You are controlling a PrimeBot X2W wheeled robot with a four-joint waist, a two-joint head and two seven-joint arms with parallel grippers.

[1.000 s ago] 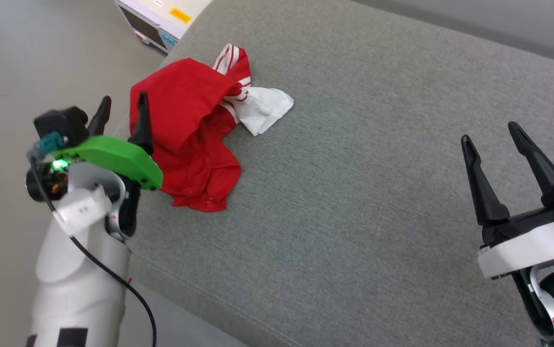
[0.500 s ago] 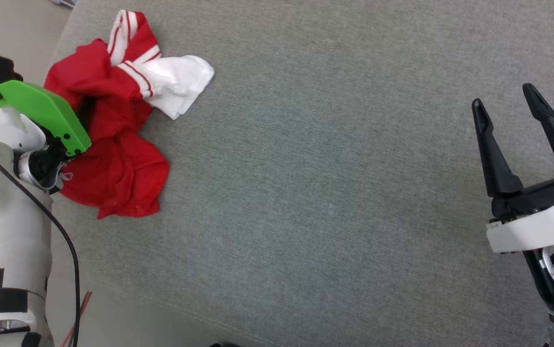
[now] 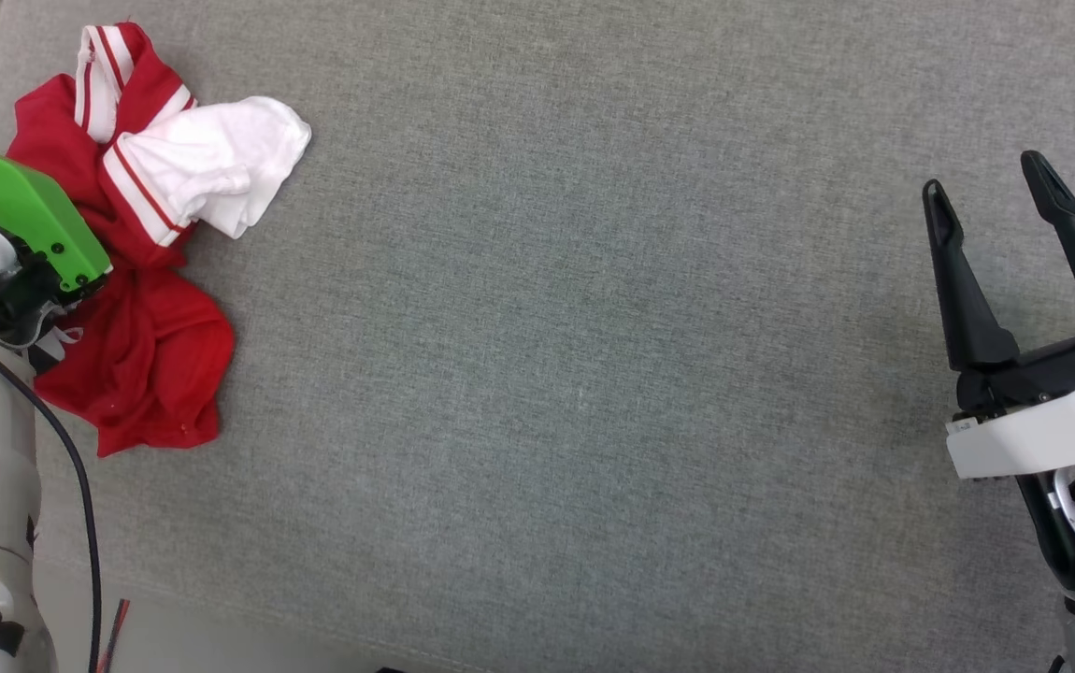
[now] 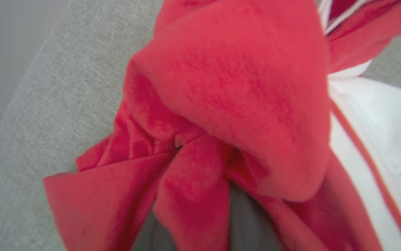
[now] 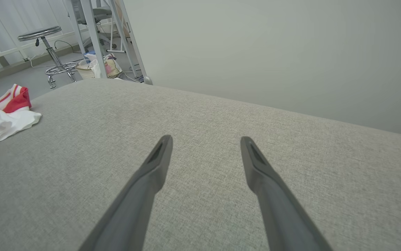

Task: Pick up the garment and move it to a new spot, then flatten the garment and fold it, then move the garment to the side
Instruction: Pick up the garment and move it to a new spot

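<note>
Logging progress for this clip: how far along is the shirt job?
Done: nothing yet; the shirt lies crumpled at the left edge of the cushion. In hand: the left pincer is down in the red cloth, grip hidden. The right pincer hovers open, apart. Left: lifting, moving, flattening, folding, setting aside.

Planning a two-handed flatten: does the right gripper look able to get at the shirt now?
Likely yes, with a long reach: bare cushion lies between the open right gripper and the shirt.
</note>
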